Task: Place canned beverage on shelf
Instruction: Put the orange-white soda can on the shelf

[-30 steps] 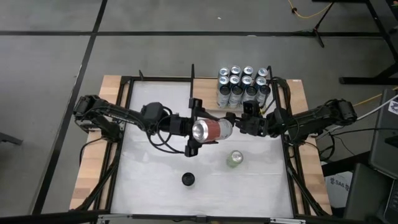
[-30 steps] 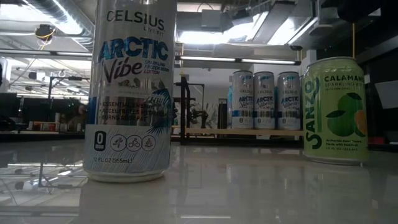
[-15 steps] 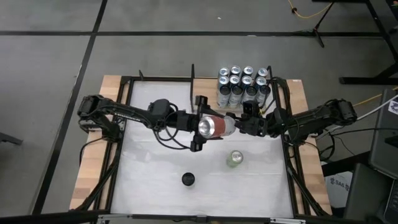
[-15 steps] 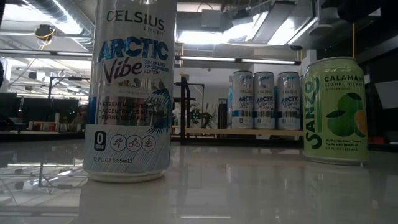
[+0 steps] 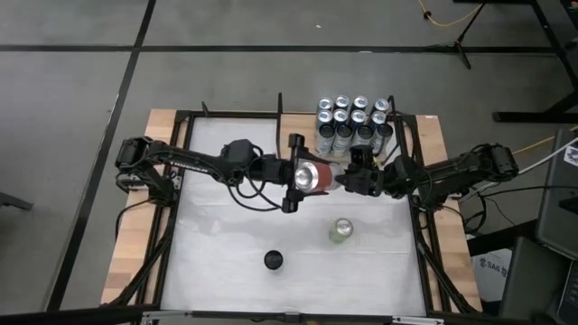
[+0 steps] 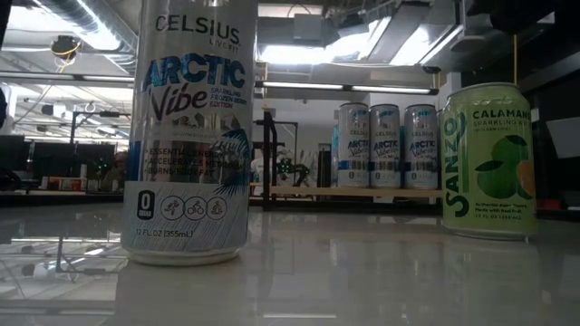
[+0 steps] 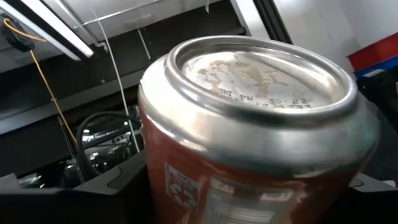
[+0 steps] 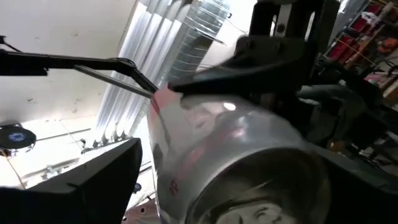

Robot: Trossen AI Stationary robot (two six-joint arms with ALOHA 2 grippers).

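A red can hangs above the table's middle, lying nearly level, with my left gripper shut on it. Its silver end faces the left wrist camera. My right gripper is open, one finger on each side of the can's other end; no touch shows there. At the far edge the shelf holds several silver cans. In the low view the shelf stands behind a green can. My left gripper pinches the red can's side wall between its two fingers, close to the silver end. The fingers come from the table's left, slanting a little upward. The can is lifted clear of the table, its other end pointing toward my right gripper.
A green can stands on the white table top right of the middle. A tall Celsius can stands nearer the front edge and looms large in the low view. Black frame rails edge the table.
My left gripper has carried the red can toward the table's right edge and slightly down, up to my right gripper. The can's far end now sits between the right fingers. The can stays lifted and nearly level.
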